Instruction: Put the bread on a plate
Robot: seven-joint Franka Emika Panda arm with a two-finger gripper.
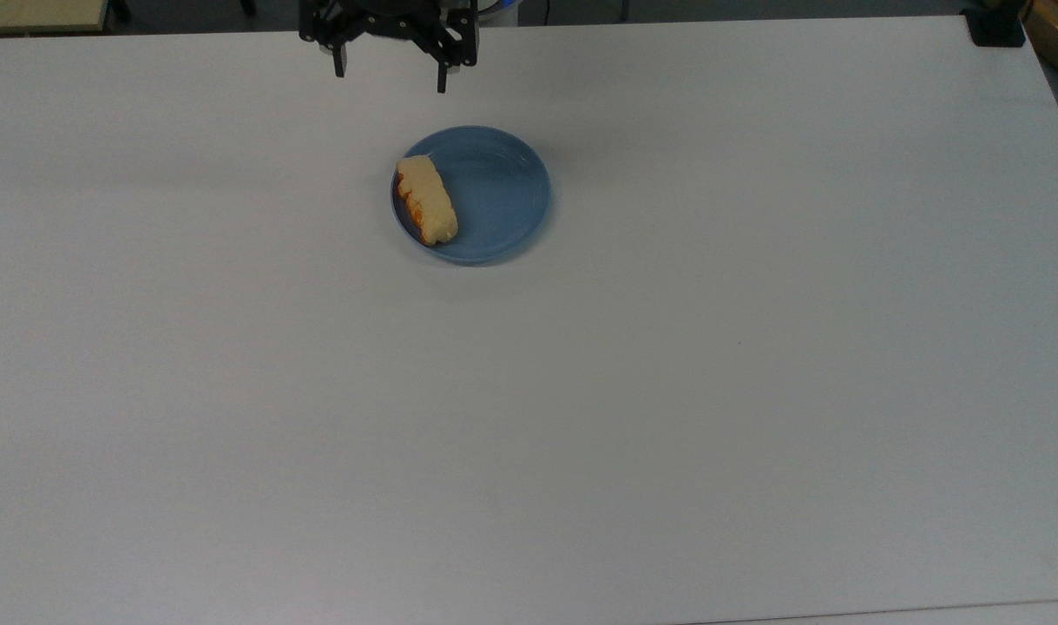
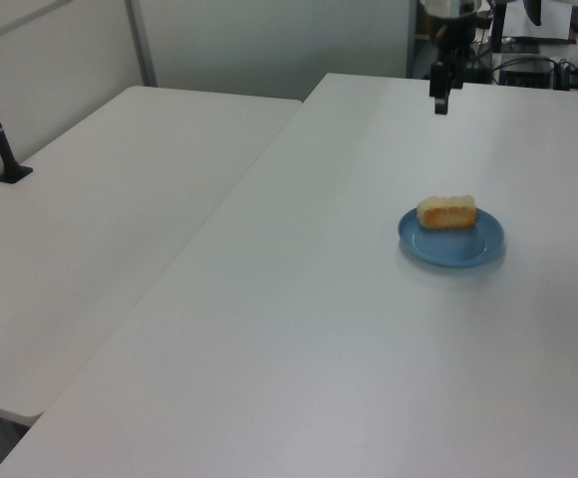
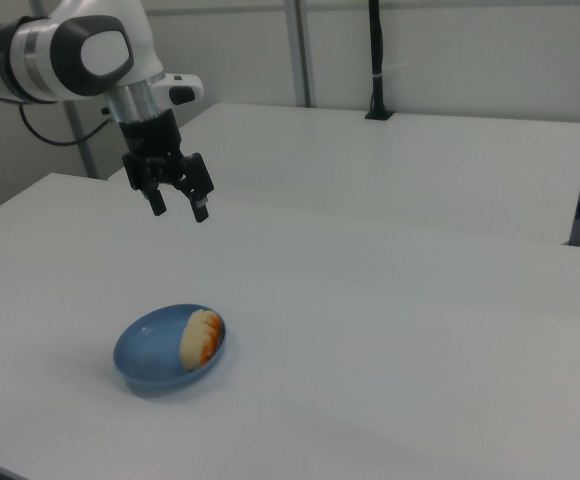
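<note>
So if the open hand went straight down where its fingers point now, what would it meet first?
Probably the bread: the hand hangs roughly above the round blue plate holding the pale-yellow glazed bread, though depth is uncertain.

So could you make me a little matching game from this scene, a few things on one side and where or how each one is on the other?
Things:
1. bread
2. plate
3. gripper
4. table

Descriptions:
A. white, carries everything
B. raised above the table, jaws apart, holding nothing
C. round and blue, resting on the table
D. lying near one edge of the plate, on the top view's left

Pairs: 1-D, 2-C, 3-B, 4-A
</note>
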